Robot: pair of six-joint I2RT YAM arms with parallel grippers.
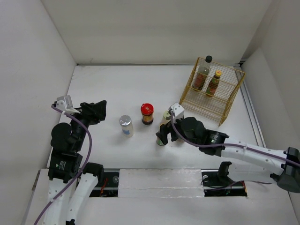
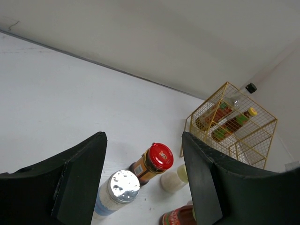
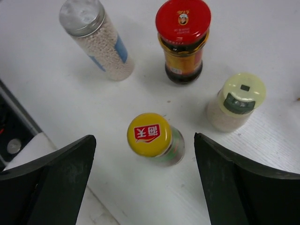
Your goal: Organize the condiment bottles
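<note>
From above, my right end effector (image 1: 164, 135) hangs low over the table (image 1: 103, 89) and mostly hides its bottle. The pale-green-capped jar (image 1: 166, 115) stands just beyond it.

Through the left wrist, my left end effector (image 2: 143, 157) is spread and empty, with the red-capped jar (image 2: 157, 161) ahead of it.

Through the right wrist, the right end effector (image 3: 143, 140) is released. The yellow-capped bottle (image 3: 151, 137) stands upright between the fingers (image 3: 56, 180), touching neither. I judge it rigid, smooth, light and easily tipped, so I'd squeeze the body just under the cap.
</note>
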